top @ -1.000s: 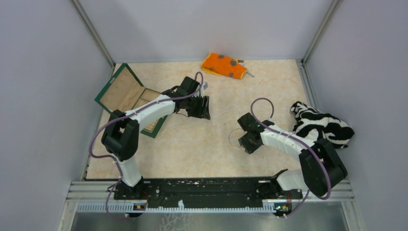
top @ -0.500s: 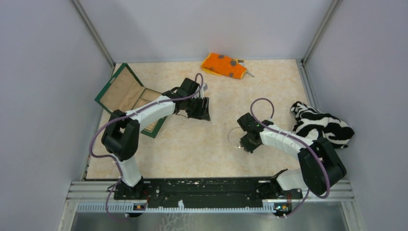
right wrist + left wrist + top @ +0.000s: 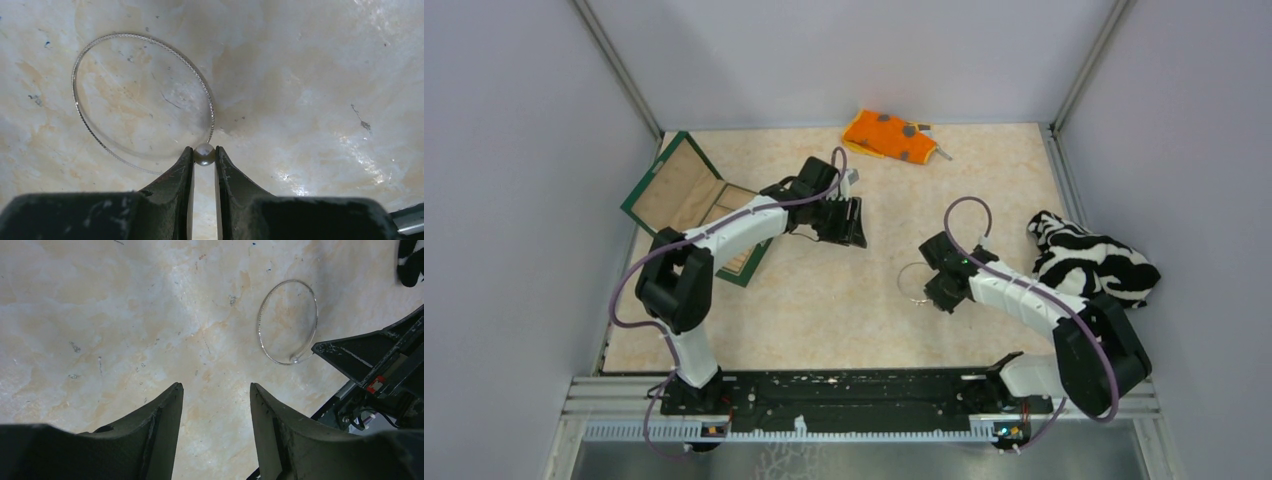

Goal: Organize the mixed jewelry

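Observation:
A thin silvery wire bangle (image 3: 142,102) with a small pearl bead (image 3: 204,154) on it lies on the marbled table. It also shows in the top view (image 3: 912,281) and in the left wrist view (image 3: 288,321). My right gripper (image 3: 204,156) is shut on the pearl bead, the hoop lying flat to its upper left. In the top view the right gripper (image 3: 932,292) sits at the hoop's right edge. My left gripper (image 3: 215,390) is open and empty above bare table; in the top view it (image 3: 846,225) is at centre left.
An open green box (image 3: 692,200) with a tan lining lies at the left, under the left arm. An orange grey-spotted cloth (image 3: 889,135) lies at the back wall. A black-and-white striped cloth (image 3: 1092,260) lies at the right wall.
The right gripper has shifted slightly up with the bangle's bead. The left arm has barely moved.

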Controlling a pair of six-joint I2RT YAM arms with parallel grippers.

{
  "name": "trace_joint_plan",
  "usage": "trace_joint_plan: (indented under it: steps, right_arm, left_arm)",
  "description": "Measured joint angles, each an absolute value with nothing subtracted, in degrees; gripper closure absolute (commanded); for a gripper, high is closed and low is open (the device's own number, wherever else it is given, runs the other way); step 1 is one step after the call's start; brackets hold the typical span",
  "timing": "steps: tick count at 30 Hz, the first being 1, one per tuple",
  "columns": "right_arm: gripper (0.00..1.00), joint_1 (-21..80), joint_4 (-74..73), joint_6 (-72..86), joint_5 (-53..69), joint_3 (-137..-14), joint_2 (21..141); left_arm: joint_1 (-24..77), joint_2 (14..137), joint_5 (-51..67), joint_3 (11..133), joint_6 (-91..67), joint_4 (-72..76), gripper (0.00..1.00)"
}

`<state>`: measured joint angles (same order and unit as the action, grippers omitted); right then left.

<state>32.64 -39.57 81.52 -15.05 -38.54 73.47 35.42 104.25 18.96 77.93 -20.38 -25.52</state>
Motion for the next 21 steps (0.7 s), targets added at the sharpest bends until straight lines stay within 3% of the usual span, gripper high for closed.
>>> trace_joint_plan:
  steps: [14, 21]
  right_arm:
    - [1.0, 32.6, -30.2, 69.3, -15.7, -39.3, 67.7]
    - [1.0, 32.6, -24.4, 65.5, -14.0, -35.0, 62.0]
  left_arm:
    - [30.7, 104.8, 26.6, 77.7, -23.6, -25.5, 0.4]
    - [30.8, 104.8, 32.1, 72.2, -28.1, -20.4, 0.34]
